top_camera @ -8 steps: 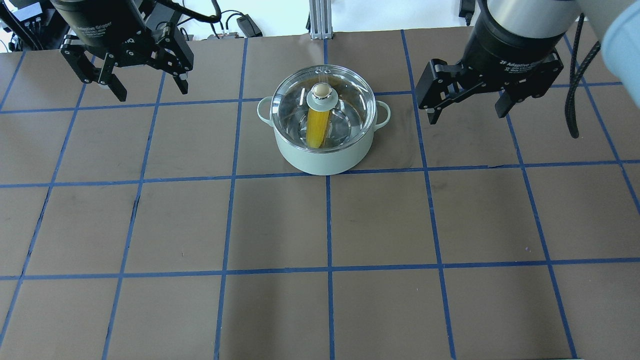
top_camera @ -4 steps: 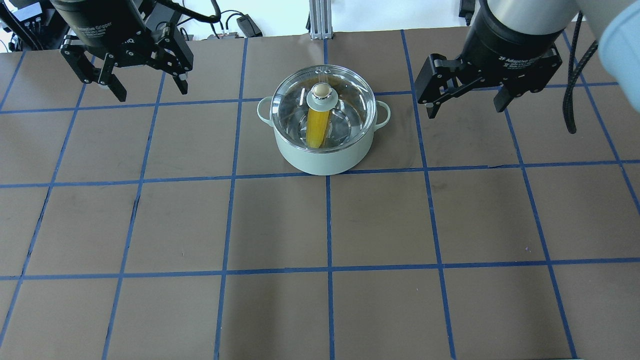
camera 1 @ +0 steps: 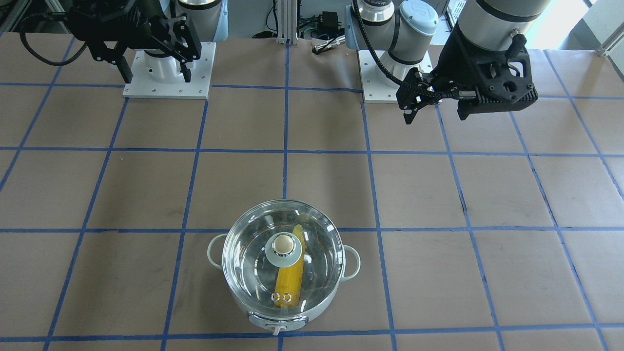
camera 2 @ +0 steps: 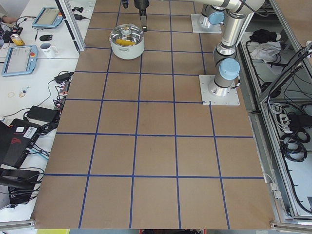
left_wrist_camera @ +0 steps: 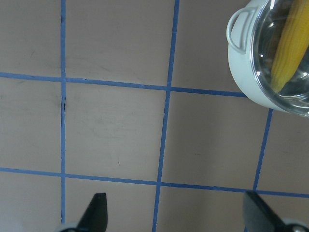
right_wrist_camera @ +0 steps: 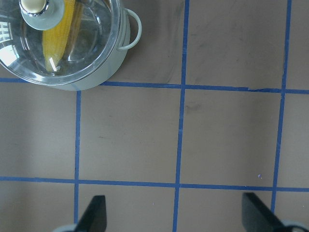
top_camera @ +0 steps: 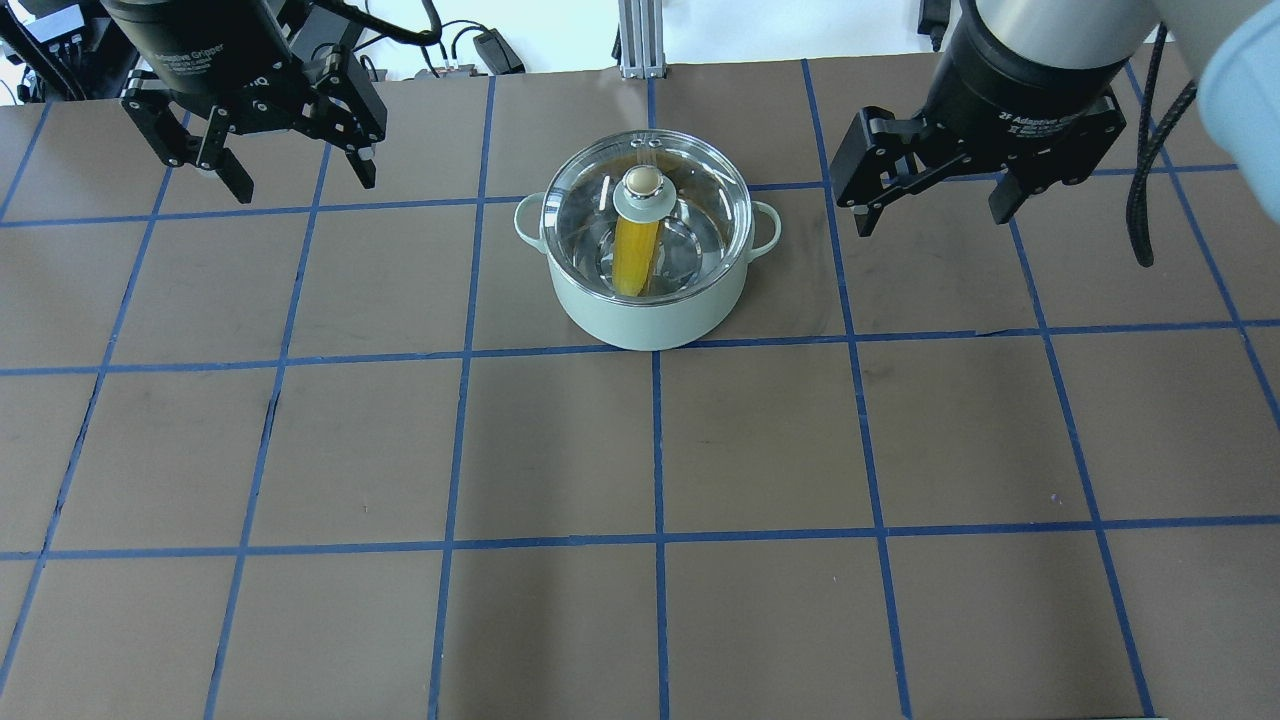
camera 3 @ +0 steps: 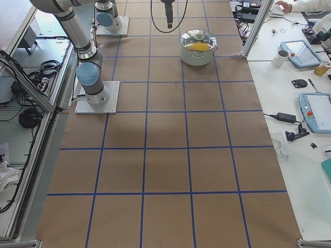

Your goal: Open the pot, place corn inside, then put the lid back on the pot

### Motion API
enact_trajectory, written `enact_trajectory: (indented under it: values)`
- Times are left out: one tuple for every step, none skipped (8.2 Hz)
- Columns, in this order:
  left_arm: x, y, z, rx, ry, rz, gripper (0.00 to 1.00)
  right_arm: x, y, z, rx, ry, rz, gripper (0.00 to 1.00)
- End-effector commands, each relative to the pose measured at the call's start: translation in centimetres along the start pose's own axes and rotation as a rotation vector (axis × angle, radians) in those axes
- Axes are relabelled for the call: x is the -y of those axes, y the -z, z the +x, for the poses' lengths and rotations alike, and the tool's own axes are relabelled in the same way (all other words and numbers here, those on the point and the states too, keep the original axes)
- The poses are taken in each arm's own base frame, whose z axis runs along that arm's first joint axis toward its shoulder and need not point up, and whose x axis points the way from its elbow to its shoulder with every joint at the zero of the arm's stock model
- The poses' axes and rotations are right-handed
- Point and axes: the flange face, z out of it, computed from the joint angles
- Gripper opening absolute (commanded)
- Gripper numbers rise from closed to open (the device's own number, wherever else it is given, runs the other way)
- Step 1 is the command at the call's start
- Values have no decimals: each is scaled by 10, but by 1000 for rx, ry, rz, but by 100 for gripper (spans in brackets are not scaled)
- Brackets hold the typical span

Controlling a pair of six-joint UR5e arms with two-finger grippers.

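The mint-green pot [top_camera: 645,310] stands at the table's far centre with the clear glass lid [top_camera: 700,195] seated on it. The yellow corn [top_camera: 632,255] lies inside, seen through the glass. In the front-facing view the pot [camera 1: 280,319], lid [camera 1: 246,263] and corn [camera 1: 287,282] show the same. My left gripper [top_camera: 303,180] is open and empty, up in the air well to the pot's left. My right gripper [top_camera: 935,215] is open and empty, above the table to the pot's right. The left wrist view shows the pot [left_wrist_camera: 251,72], the right wrist view the lid [right_wrist_camera: 87,43].
The brown table has a blue tape grid [top_camera: 655,440]. Two white arm base plates [camera 1: 168,70] sit on the robot's side. Cables and a metal post [top_camera: 635,40] lie beyond the far edge. Side desks hold tablets [camera 3: 315,111] and a mug [camera 2: 47,48].
My right gripper has moved a little toward the table's far edge, still open. The left gripper, pot, lid and corn have not moved.
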Motion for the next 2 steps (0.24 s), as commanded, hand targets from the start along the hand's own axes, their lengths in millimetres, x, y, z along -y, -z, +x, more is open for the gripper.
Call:
enact_trajectory:
  values:
    - [0, 0, 0, 0, 0, 0, 100, -1, 0, 0, -1, 1, -4, 100]
    - [1, 0, 0, 0, 0, 0, 100, -1, 0, -1, 0, 1, -4, 100]
